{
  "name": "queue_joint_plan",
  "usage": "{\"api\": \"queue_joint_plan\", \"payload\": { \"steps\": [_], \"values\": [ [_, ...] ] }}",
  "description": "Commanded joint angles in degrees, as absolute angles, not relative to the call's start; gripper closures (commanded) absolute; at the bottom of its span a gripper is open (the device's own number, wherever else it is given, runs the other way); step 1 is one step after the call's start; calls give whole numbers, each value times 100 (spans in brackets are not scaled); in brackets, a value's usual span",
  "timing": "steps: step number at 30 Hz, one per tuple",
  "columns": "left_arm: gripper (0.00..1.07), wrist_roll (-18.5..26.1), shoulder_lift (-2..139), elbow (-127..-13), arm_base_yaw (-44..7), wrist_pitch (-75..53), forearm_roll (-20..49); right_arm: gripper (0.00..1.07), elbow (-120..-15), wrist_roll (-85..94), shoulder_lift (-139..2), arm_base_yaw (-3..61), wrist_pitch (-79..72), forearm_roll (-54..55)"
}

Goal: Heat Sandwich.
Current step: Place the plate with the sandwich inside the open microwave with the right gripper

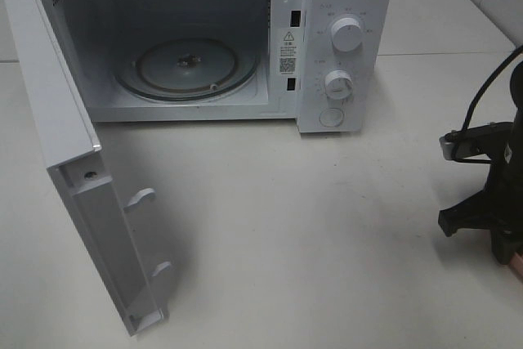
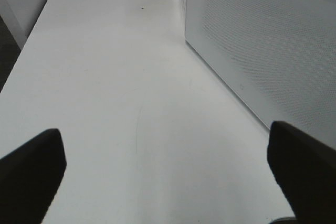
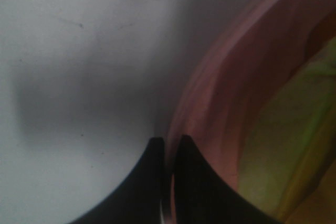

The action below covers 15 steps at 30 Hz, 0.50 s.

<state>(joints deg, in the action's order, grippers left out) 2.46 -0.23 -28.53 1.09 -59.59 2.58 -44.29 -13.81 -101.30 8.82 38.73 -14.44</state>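
In the right wrist view my right gripper point(image 3: 169, 148) is shut on the thin rim of the round pink plate point(image 3: 220, 93), seen blurred from very close. Beside that rim lies the sandwich point(image 3: 283, 140), of which only a yellow-green and tan blur shows. From the exterior high view the right arm point(image 1: 490, 194) stands at the table's right edge, and a sliver of the plate point(image 1: 517, 263) peeks out below it. My left gripper point(image 2: 168, 171) hangs open over bare white table, its dark fingers point(image 2: 31, 171) wide apart with nothing between them.
The white microwave point(image 1: 347, 6) stands at the back with its cavity open and the glass turntable point(image 1: 188, 67) bare. Its door point(image 1: 73, 202) swings out to the front left. A white dotted panel point(image 2: 262, 40) rises close beside the left gripper.
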Motion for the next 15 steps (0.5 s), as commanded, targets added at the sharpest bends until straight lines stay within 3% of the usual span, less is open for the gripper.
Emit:
{"api": "queue_joint_plan", "payload": {
  "steps": [1, 15],
  "values": [
    [5, 218, -189, -2842, 86, -5953, 264, 107, -4492, -1725, -10141, 1106, 4131, -1816],
    [5, 218, -189, -2842, 86, -5953, 264, 107, -4498, -2303, -10141, 1948, 4727, -2578]
  ]
}}
